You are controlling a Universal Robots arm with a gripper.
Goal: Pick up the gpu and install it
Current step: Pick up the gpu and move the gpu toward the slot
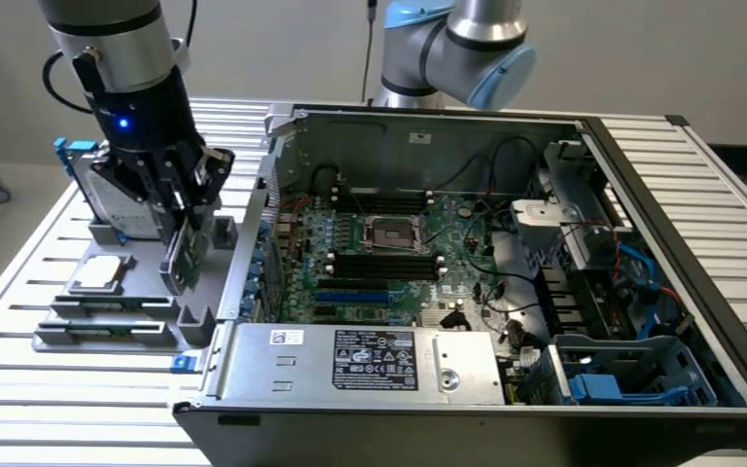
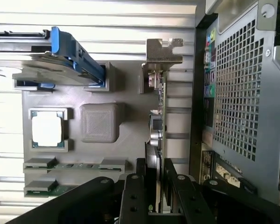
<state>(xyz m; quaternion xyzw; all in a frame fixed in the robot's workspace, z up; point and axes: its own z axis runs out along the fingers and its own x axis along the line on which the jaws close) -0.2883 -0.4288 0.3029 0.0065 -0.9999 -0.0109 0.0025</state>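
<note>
The hand (image 1: 182,226) appears clamped on the upright graphics card (image 1: 187,258) lifted out of its grey holder (image 1: 197,326), where a thin-edge grip could let the card tilt and snag the slot.

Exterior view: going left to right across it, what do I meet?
hard drive in its blue frame → gpu → CPU socket on the motherboard → blue drive cage
</note>
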